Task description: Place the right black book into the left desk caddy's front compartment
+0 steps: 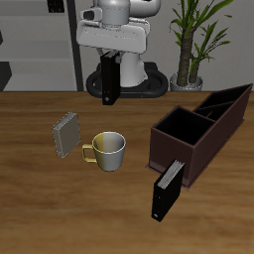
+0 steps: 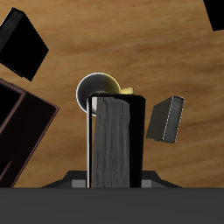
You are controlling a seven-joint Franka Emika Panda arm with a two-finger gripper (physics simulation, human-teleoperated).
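The right black book (image 1: 108,81) hangs upright in the air near the table's back edge, with my gripper (image 1: 108,63) shut on its upper end. In the wrist view this book (image 2: 114,140) fills the middle, clamped between the fingers (image 2: 79,182). The left desk caddy (image 1: 214,137) is a long dark maroon box lying at an angle across the table from the book. Its front compartment (image 1: 181,127), the big square section, is open and dark inside. Part of the caddy (image 2: 17,131) also shows in the wrist view.
A second black book (image 1: 167,189) stands just in front of the caddy's front end, near the table's front edge. A metal mug (image 1: 107,149) with a yellow handle stands mid-table, beside a grey book (image 1: 66,134). A potted plant (image 1: 193,40) stands behind the table.
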